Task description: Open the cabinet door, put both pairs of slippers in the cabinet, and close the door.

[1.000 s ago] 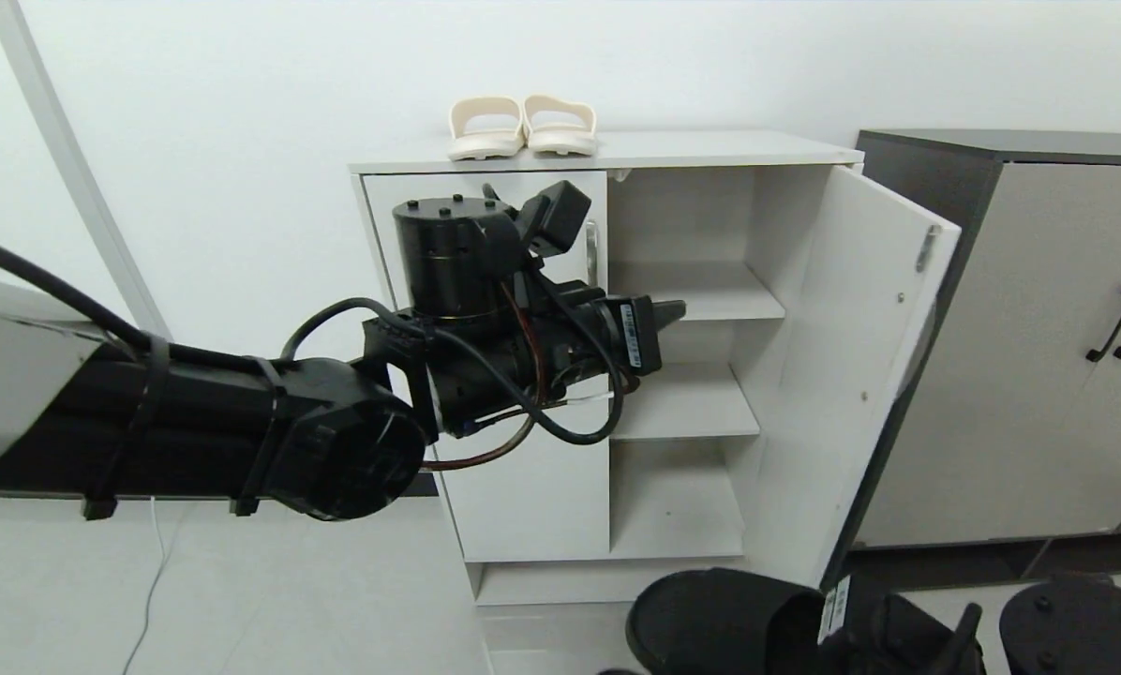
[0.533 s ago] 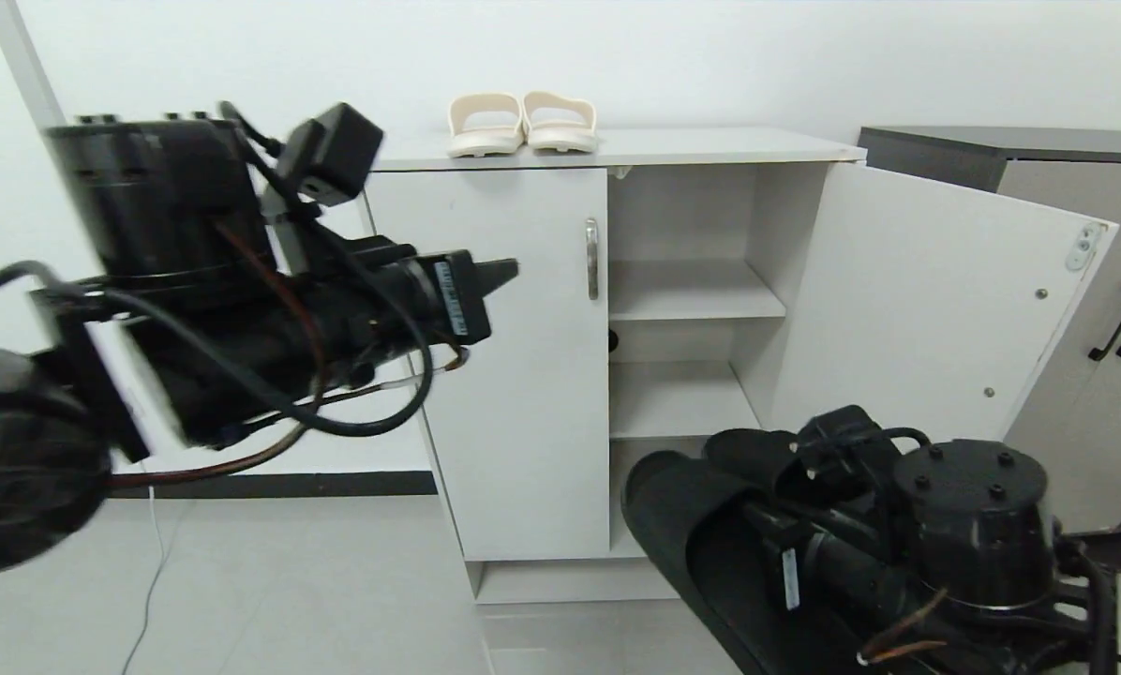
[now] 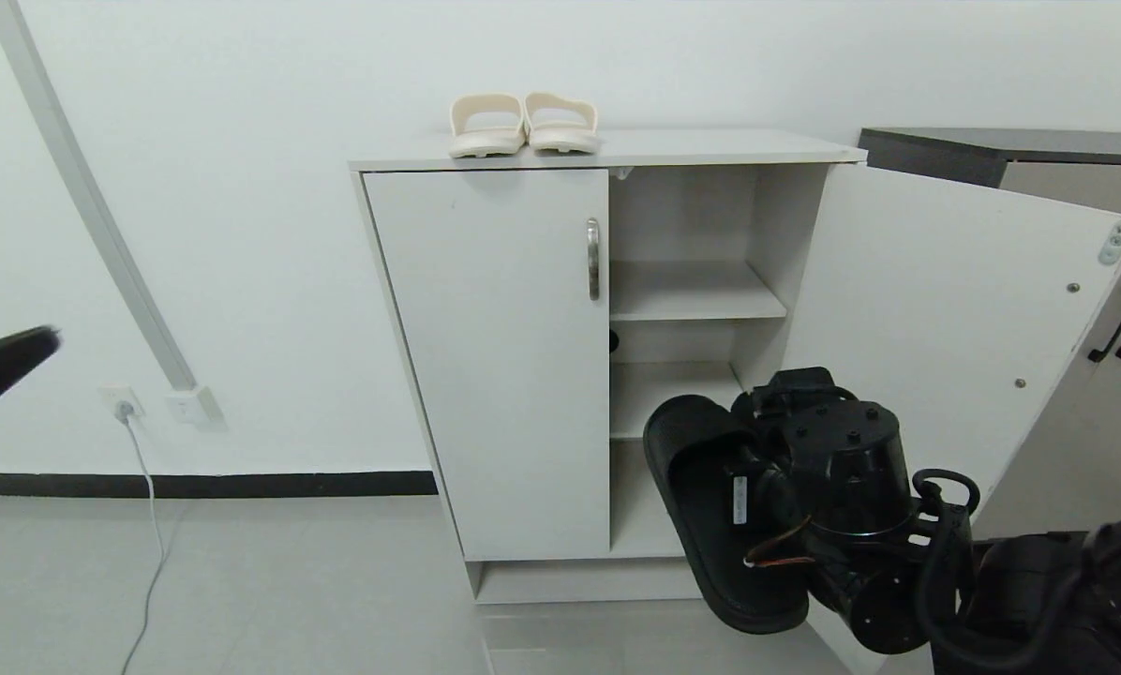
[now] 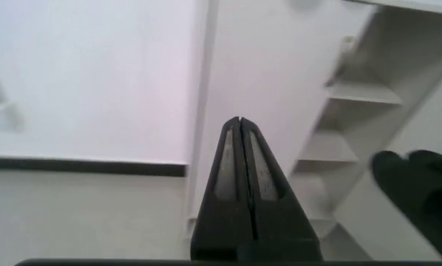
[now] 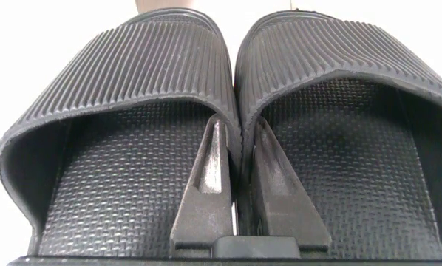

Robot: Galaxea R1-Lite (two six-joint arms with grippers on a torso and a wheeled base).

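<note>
The white cabinet (image 3: 485,356) has its right door (image 3: 935,319) swung wide open, baring several bare shelves (image 3: 692,295); its left door is closed. A cream pair of slippers (image 3: 523,124) sits on the cabinet top. My right gripper (image 5: 234,166) is shut on the black pair of slippers (image 3: 720,516), pinching their inner straps together (image 5: 236,96), low in front of the open compartment. My left gripper (image 4: 240,125) is shut with nothing in it, far out to the left, its tip at the head view's left edge (image 3: 7,361).
A grey cabinet (image 3: 1067,328) with black handles stands right of the open door. A wall socket with a white cable (image 3: 134,469) is on the left wall above the grey floor. A slanted white conduit (image 3: 82,197) runs down the wall.
My left arm has swung away from the cabinet front to the far left. The right door has opened wider. My right arm has risen with the black slippers toward the open compartment.
</note>
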